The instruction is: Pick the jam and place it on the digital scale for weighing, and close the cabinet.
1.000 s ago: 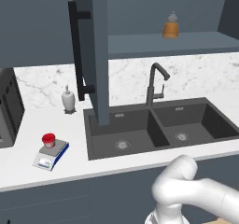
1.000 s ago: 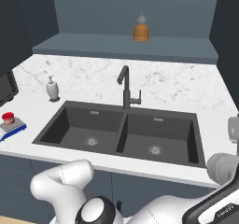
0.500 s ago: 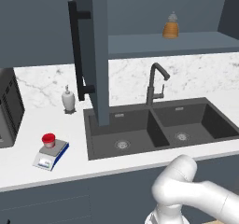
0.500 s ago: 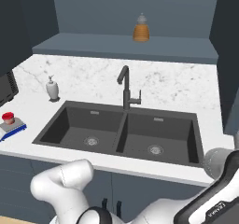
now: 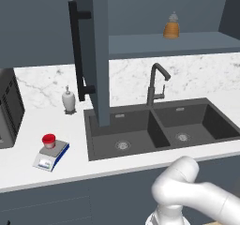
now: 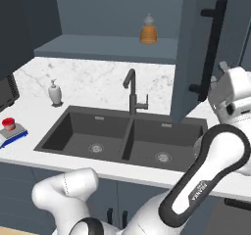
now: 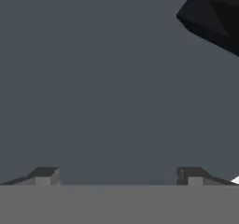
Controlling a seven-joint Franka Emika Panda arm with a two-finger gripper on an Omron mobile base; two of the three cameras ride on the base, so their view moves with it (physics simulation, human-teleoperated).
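Observation:
The jam (image 5: 48,139), a small jar with a red lid, stands on the digital scale (image 5: 50,156) on the left of the counter; both also show at the left edge as the jam (image 6: 8,124) and the scale (image 6: 11,135). The wall cabinet stands open: its left door (image 5: 96,55) juts out over the sink, and its right door (image 6: 193,53) with a black bar handle (image 6: 211,48) hangs at the right. My hand (image 6: 230,94) is up against that right door. My gripper (image 7: 119,176) is open, its fingertips close to the slate-blue door face, nothing between them.
A double black sink (image 5: 154,128) with a dark faucet (image 5: 157,83) sits mid-counter. A white soap dispenser (image 5: 69,100) stands by the wall and an amber bottle (image 5: 171,27) on the open shelf. The dark microwave (image 5: 9,109) stands at far left.
My arm has risen from low at the right to beside the right cabinet door, and that door now reaches further left in the right base view. The jam and scale have not moved.

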